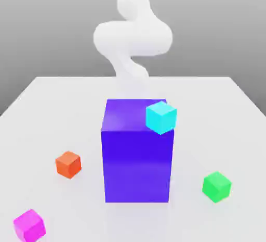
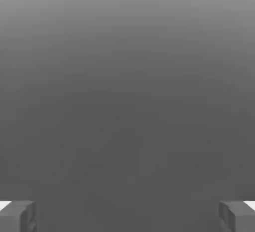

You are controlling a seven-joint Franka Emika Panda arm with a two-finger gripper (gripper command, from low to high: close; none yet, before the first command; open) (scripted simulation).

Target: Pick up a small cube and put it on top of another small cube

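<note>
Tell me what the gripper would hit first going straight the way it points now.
The way ahead of the open gripper looks free as far as the hand view shows: plain grey. Depth is unclear, though, so that grey might be distant background or a shaded surface close by.

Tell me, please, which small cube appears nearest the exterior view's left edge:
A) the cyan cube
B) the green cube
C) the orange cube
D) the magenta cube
D: the magenta cube sits close to that edge, with the orange cube farther in from it.
</note>
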